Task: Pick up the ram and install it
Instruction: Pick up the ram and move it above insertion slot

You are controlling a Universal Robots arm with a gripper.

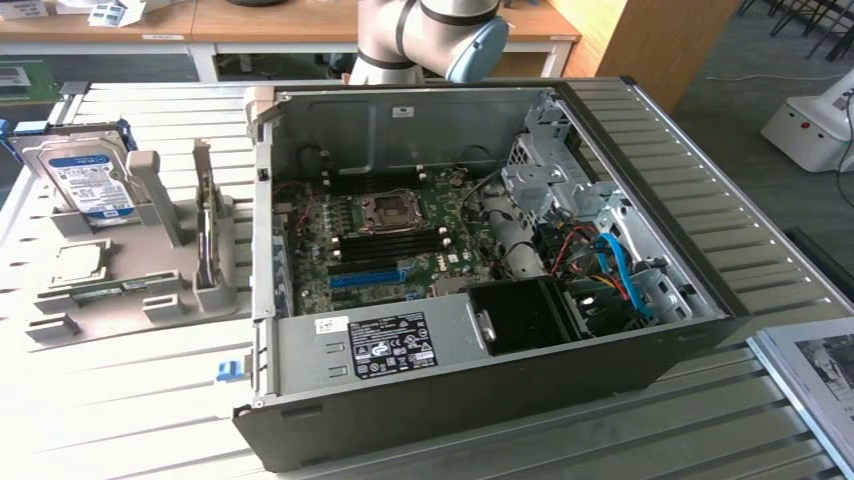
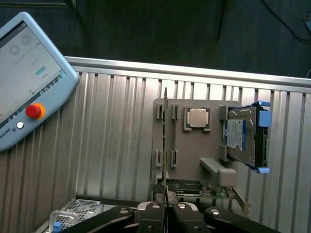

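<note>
Ram (image 1: 203, 235) is in the gripper's fingers, lifted clear of the grey holder (image 1: 127, 290), on the surface to the exterior view's left of the open case (image 1: 467, 400).

Long axis lies level and runs from left to right in that view. Flat faces point near and far.

Wrist view: ram (image 2: 165, 126) seen edge-on, in line with the end effector (image 2: 165, 211). Fingers nearly together, holding the ram.

Judged light, stiff, thin, fragile. Grip mid-length across the flat faces near the upper edge, off the contacts.
</note>
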